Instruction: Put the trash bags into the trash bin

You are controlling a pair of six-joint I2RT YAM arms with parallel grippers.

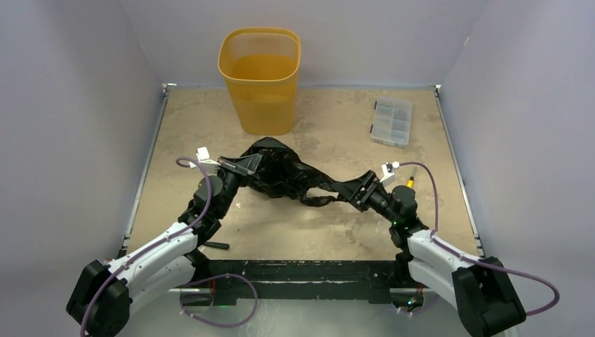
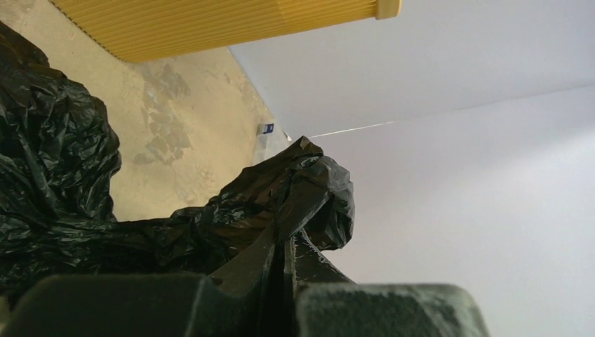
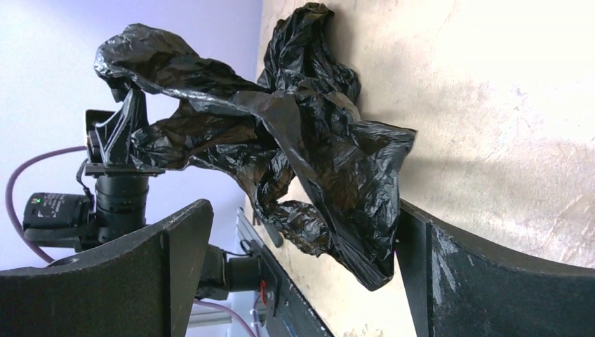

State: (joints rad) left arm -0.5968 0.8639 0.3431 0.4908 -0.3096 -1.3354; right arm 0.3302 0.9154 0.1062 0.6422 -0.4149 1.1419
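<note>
While the table (image 1: 337,235) carries everything, the orange-yellow trash bin (image 1: 260,81) stands upright at its 12 o'clock edge. Toward 6 o'clock from the bin, near the table's middle, the black trash bag (image 1: 284,172) is stretched out crumpled, outside the bin. The left gripper (image 1: 244,166) is clamped tight on the bag's 9 o'clock end; the right gripper (image 1: 356,189), at the 4 o'clock end, has its jaws spread wide with a fold of film hanging between them — not pinched. A small clear box (image 1: 392,121) lies at 2 o'clock.
</note>
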